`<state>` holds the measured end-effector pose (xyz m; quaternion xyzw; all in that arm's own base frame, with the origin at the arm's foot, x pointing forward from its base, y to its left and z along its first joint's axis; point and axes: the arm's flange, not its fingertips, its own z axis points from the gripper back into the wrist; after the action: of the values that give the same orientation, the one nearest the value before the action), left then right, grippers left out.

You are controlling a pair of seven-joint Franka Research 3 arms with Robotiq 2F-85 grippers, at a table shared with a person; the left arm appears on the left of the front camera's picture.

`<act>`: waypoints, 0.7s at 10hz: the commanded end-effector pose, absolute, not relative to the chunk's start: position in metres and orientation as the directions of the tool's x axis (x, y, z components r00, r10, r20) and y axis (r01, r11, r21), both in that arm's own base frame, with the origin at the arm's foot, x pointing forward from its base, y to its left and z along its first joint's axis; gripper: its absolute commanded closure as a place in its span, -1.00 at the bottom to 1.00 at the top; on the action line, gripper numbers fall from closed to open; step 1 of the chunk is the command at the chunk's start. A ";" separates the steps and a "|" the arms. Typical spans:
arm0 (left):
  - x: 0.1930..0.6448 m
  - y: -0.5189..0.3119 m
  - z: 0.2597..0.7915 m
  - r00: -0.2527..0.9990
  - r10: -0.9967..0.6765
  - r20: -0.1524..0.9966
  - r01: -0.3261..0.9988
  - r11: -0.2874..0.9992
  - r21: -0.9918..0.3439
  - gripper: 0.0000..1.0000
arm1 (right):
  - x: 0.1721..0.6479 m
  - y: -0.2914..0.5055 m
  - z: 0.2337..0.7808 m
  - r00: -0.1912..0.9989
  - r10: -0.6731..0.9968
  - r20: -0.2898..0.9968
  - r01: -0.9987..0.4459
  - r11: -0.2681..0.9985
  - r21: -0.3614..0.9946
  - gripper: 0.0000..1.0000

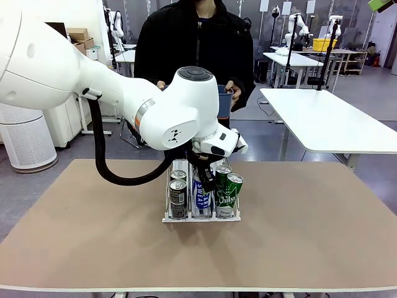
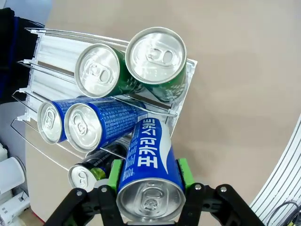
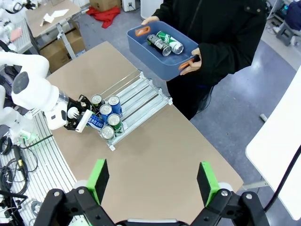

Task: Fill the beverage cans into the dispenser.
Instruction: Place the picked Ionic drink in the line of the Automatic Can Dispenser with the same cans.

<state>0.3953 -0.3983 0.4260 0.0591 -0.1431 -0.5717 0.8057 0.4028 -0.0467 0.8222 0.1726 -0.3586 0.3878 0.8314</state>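
Note:
My left gripper point(image 2: 149, 181) is shut on a blue beverage can with white lettering point(image 2: 148, 160), tilted over the front of the dispenser point(image 2: 51, 52). In the rack's lanes stand two green cans point(image 2: 155, 54), two blue cans point(image 2: 91, 125) and two dark cans point(image 2: 82, 176). From the front, the left gripper point(image 1: 205, 176) hangs just above the middle lane of the dispenser point(image 1: 201, 218), between dark cans point(image 1: 178, 194) and green cans point(image 1: 227, 186). My right gripper point(image 3: 153, 165) is open, high above the table, looking down on the dispenser point(image 3: 146, 92).
A person at the far side holds a blue bin point(image 3: 162, 59) with a dark can point(image 3: 159, 43) and a green can point(image 3: 172, 43) in it. The brown table point(image 1: 310, 217) has free room on both sides of the rack. A white table point(image 1: 335, 124) stands beyond at the right.

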 end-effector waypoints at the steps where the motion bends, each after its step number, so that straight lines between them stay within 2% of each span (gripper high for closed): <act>1: 0.419 -0.398 0.421 0.310 -0.925 0.220 0.873 0.369 0.320 -0.15 | 0.402 -0.047 0.821 0.442 0.520 0.731 -0.769 0.639 0.011 -1.00; 4: 0.423 -0.398 0.421 0.308 -0.926 0.217 0.875 0.366 0.318 -0.15 | 0.402 -0.047 0.821 0.442 0.520 0.731 -0.769 0.639 0.011 -1.00; 7: 0.431 -0.398 0.401 0.307 -0.935 0.176 0.907 0.343 0.245 -0.15 | 0.402 -0.047 0.821 0.442 0.520 0.731 -0.769 0.639 0.011 -1.00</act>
<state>0.4137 -0.3990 0.4002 0.0482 -0.1345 -0.5693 0.8096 0.4028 -0.0467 0.8222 0.1726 -0.3586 0.3878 0.8314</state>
